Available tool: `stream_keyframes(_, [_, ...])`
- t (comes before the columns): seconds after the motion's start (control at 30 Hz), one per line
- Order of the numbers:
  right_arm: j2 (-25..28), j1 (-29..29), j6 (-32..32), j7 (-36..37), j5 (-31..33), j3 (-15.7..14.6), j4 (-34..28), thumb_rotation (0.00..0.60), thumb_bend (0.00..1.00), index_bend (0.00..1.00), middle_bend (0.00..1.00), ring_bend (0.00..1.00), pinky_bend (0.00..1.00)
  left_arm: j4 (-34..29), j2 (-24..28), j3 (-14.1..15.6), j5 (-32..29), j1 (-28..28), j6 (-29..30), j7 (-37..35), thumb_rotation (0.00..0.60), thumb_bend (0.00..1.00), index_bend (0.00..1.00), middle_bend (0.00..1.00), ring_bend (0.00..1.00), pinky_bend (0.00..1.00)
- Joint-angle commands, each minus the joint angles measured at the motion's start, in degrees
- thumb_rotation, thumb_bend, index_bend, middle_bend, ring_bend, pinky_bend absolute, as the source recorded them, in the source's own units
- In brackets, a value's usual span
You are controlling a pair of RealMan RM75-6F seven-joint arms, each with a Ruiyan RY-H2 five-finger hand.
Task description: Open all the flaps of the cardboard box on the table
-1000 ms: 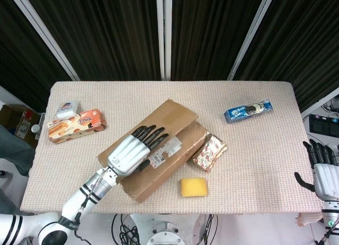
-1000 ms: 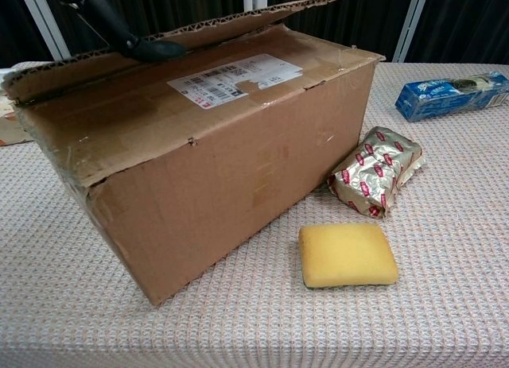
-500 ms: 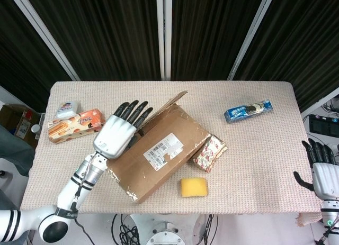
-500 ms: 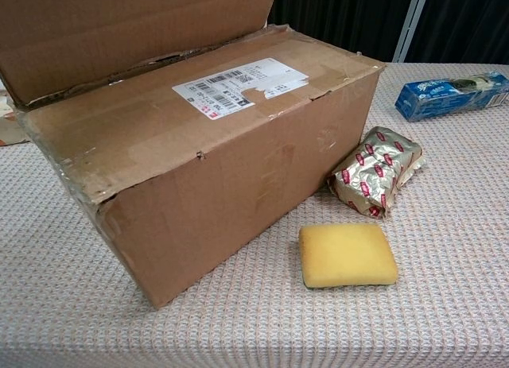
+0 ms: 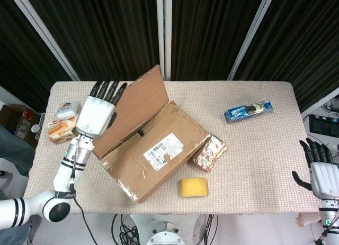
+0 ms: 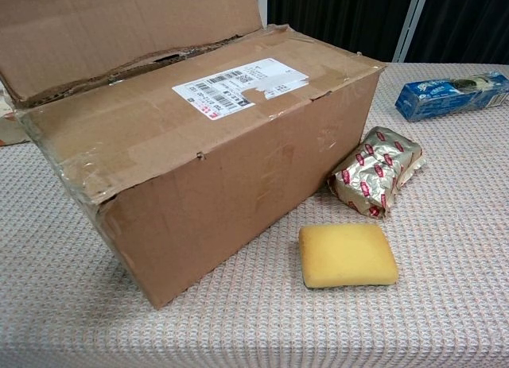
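Where raised, flap [image 5: 135,110] beside fingers [image 5: 106,90]

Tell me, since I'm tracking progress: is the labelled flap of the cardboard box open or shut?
Shut: the labelled flap lies flat on the cardboard box, while the far flap stands raised beside the left hand.

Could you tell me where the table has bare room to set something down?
Free: the stretch between the cardboard box and the blue packet, and the right edge near the right hand. Crowded: around the sponge and foil pack.
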Motion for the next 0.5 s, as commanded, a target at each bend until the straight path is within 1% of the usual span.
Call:
stream_keyframes(0.03, [0.1, 0.0, 0.0, -0.1, 0.1, 0.0, -0.2, 0.600, 0.20, 0.00, 0.00, 0.00, 0.00, 7.7, -4.8, -2.1, 2.1, 1.6, 6.6, -1.3, 0.600, 0.33, 0.00, 0.00, 0.07, 0.16])
stream_keyframes(0.1, [0.3, 0.0, 0.0, -0.3, 0.1, 0.0, -0.4, 0.600, 0.20, 0.00, 0.00, 0.00, 0.00, 8.6, -5.3, -3.1, 0.9, 2.4, 7.2, -2.5, 0.600, 0.30, 0.00, 0.01, 0.07, 0.16])
stream_keyframes(0.13, [0.3, 0.1, 0.0, -0.3, 0.0, 0.1, -0.5, 0.600, 0.20, 0.00, 0.00, 0.00, 0.00, 8.0, -5.0, -3.6, -0.2, 2.8, 7.1, -3.4, 0.600, 0.26, 0.00, 0.02, 0.07, 0.16])
stream_keyframes(0.17, [0.4, 0.3, 0.1, -0.3, -0.5, 0.1, -0.5, 0.600, 0.20, 0.00, 0.00, 0.00, 0.00, 7.0, -4.6, -4.2, -1.4, 3.4, 6.7, -4.5, 0.600, 0.22, 0.00, 0.02, 0.07, 0.16])
stream_keyframes(0.23, [0.5, 0.7, 0.9, 0.1, -2.1, 0.3, -0.5, 0.600, 0.20, 0.00, 0.00, 0.00, 0.00, 4.5, -3.3, -5.4, -4.4, 4.8, 5.9, -7.2, 0.600, 0.12, 0.00, 0.03, 0.07, 0.16])
stream_keyframes(0.3, [0.9, 1.3, 1.8, 0.6, -4.1, 0.4, -0.8, 0.600, 0.20, 0.00, 0.00, 0.00, 0.00, 2.5, -1.8, -6.1, -6.3, 6.2, 5.0, -9.9, 0.600, 0.06, 0.00, 0.04, 0.07, 0.16])
stream_keyframes(0.4, [2.4, 3.0, 3.3, 1.7, -9.1, 0.9, -1.7, 0.600, 0.18, 0.00, 0.00, 0.00, 0.00, 0.0, 1.5, -5.5, -7.9, 9.0, 2.4, -15.0, 0.600, 0.05, 0.01, 0.10, 0.07, 0.16])
stream_keyframes(0.43, [3.3, 4.0, 3.7, 2.9, -11.2, 1.2, -2.5, 0.600, 0.19, 0.00, 0.00, 0.00, 0.00, -0.8, 3.0, -5.1, -8.4, 10.4, 1.4, -17.3, 0.600, 0.05, 0.01, 0.12, 0.07, 0.16])
stream_keyframes(0.5, [5.0, 5.7, 3.7, 4.6, -13.9, 1.8, -4.3, 0.600, 0.26, 0.00, 0.00, 0.00, 0.00, -1.5, 5.4, -3.8, -8.3, 12.6, -0.4, -20.7, 0.600, 0.03, 0.03, 0.13, 0.07, 0.16])
